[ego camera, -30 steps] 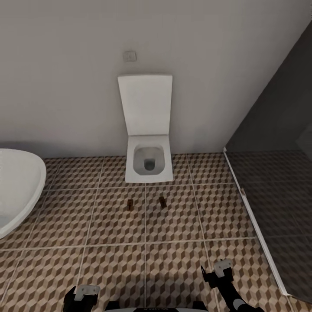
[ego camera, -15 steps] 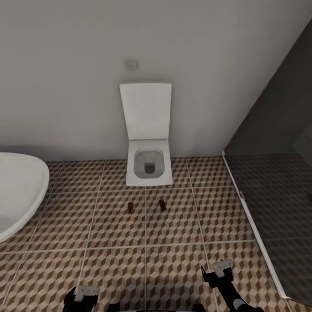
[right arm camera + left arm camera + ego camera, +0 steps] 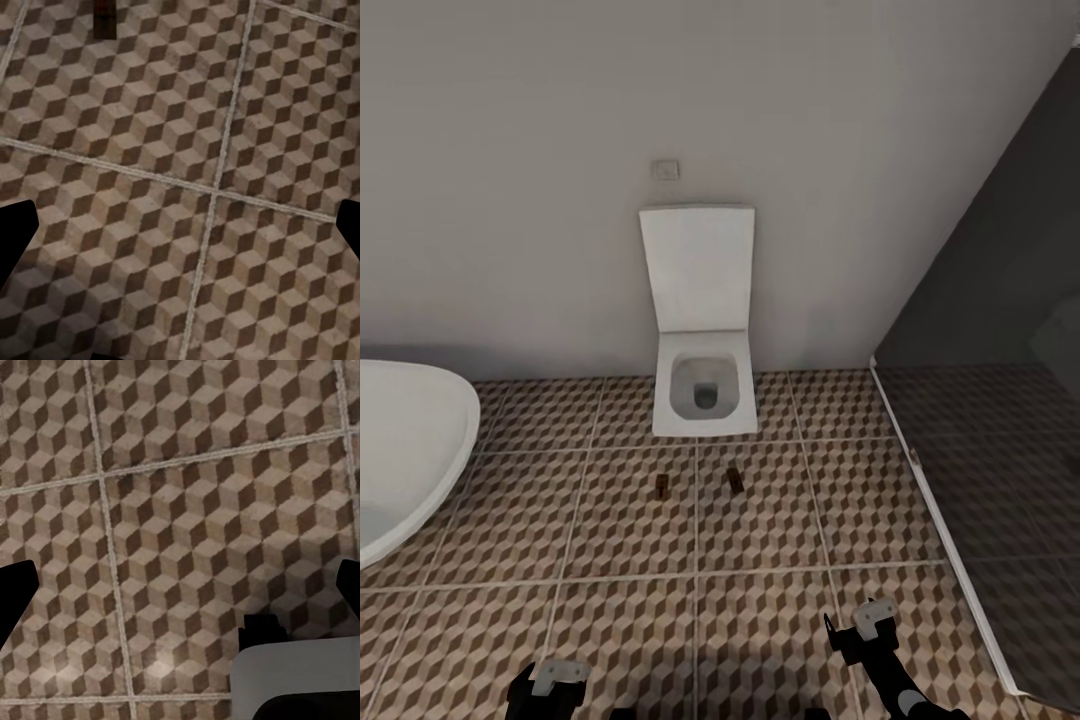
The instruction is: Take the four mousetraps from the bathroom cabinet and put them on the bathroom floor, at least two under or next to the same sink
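At the far left, the white bathtub point(image 3: 405, 455) curves into the head view. Next, the left gripper point(image 3: 550, 680) hangs low over the bathroom floor point(image 3: 620, 620); its jaws are spread wide with nothing between them. Two mousetraps lie on the tiles just before the white toilet point(image 3: 700, 385): the left mousetrap point(image 3: 661, 486) and the right mousetrap point(image 3: 735, 480), near each other but apart. The right gripper point(image 3: 860, 625) also has its jaws spread and empty.

Two mousetraps point(image 3: 660, 486) point(image 3: 734, 479) before toilet point(image 3: 703, 398)
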Tool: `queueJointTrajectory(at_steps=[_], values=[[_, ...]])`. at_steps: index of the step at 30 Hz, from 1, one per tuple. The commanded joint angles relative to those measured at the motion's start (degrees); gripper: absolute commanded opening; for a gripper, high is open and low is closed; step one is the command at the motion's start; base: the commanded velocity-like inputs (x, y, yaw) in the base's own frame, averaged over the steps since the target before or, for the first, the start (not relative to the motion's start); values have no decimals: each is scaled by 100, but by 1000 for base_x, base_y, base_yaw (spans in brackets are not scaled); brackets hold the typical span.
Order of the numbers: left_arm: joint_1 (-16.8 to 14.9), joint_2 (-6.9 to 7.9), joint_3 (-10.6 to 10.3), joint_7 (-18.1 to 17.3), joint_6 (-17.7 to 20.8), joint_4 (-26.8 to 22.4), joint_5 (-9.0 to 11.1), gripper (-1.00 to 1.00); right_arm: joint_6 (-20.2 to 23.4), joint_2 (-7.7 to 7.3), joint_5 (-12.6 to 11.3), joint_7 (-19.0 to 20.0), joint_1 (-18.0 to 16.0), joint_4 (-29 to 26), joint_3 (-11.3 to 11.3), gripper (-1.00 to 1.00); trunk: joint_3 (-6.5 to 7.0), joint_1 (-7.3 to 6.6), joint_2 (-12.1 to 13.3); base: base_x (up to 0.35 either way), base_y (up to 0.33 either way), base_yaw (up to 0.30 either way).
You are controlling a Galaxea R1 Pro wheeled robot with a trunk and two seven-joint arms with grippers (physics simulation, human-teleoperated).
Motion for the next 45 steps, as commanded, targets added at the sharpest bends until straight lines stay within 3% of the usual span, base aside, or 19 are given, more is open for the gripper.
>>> queueJointTrajectory(at_steps=[1,45], values=[[-4,-4,-49,18,-28,18,21,100,-7,0,33,-57,-3,4,41,100,24,-22,38,0,0,0],[2,-4,-51,18,-30,18,21,100,-7,8,33,-57,-3,4,42,100,1222,-988,1803,0,0,0]])
